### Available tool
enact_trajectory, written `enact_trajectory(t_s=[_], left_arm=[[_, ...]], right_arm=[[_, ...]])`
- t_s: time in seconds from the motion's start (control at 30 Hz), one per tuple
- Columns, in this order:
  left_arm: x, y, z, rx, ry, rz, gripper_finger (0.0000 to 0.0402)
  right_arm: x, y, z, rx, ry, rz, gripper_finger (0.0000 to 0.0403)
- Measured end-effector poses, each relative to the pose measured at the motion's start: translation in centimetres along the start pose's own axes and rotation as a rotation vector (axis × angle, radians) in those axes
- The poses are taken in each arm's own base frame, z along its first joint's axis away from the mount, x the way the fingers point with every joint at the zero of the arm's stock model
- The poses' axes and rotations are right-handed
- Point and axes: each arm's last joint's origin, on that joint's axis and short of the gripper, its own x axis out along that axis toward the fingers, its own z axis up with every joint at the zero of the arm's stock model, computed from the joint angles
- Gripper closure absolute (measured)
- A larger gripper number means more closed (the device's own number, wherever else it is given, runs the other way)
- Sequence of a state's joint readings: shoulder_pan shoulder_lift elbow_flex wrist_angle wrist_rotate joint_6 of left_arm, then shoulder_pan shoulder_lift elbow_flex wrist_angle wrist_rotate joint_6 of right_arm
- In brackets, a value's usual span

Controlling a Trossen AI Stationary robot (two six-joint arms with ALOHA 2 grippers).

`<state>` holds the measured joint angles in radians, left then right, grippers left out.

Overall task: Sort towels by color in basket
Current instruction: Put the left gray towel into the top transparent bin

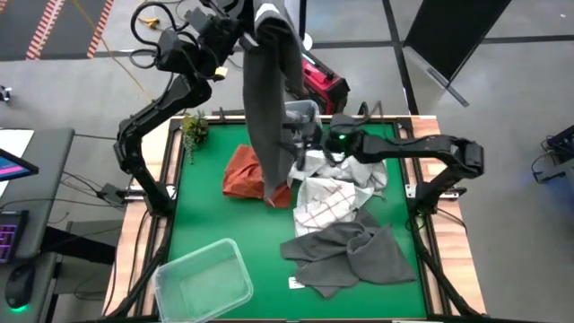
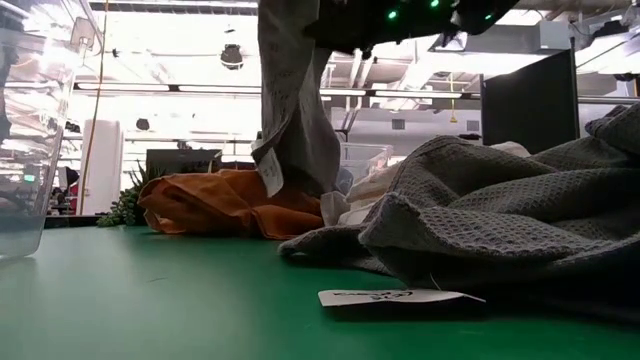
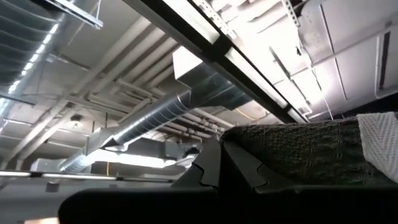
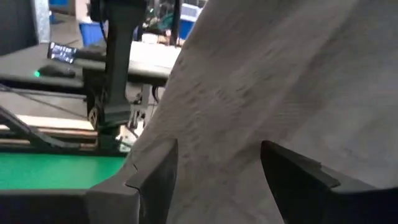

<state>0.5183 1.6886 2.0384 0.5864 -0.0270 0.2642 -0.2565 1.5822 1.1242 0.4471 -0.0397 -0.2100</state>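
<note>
A long dark grey towel [image 1: 267,108] hangs from my left gripper [image 1: 265,20], which is raised high over the table's far side and shut on the towel's top. My right gripper [image 4: 214,180] reaches in level from the table's right and is open. Its fingers stand on either side of the hanging towel's middle [image 4: 249,93]; I cannot tell if they touch it. A rust orange towel [image 1: 242,172], a white towel [image 1: 352,172], a white towel with red grid lines [image 1: 321,205] and another dark grey towel [image 1: 350,256] lie on the green table. My left gripper pinches the hanging towel's upper end [image 3: 292,149] between its two shut fingers [image 3: 214,168], which point steeply upward. The cloth drapes over the fingers and hangs down slack and long. Its lower end [image 1: 274,190] reaches the rust orange towel; whether it rests there I cannot tell.
A clear plastic basket [image 1: 202,278] stands at the table's near left corner, and it shows at the left in the low view [image 2: 30,130]. A second clear container [image 1: 303,111] stands at the far edge. A small plant [image 1: 193,130] is at the far left. A white label [image 2: 385,297] lies near the front.
</note>
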Motion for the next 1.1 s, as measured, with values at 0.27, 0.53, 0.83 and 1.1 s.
enact_trajectory(t_s=[0.27,0.53,0.83,1.1], left_arm=[[0.0,-0.3,-0.2,0.003,0.034,-0.014,0.0401],[-0.2,-0.9,0.5,-0.045,0.077,-0.041,0.0401],[-1.8,-1.1,2.7,-0.053,0.29,-0.37,0.0401],[-3.6,-0.4,2.8,-0.008,0.531,-0.434,0.0401]], right_arm=[[4.2,1.1,-2.2,0.009,0.055,0.035,0.0149],[4.9,-0.9,-3.0,-0.061,0.147,-0.028,0.0362],[0.8,-8.0,1.6,-0.138,0.027,-0.27,0.0386],[-2.9,-11.5,6.0,-0.087,-0.117,-0.302,0.0386]])
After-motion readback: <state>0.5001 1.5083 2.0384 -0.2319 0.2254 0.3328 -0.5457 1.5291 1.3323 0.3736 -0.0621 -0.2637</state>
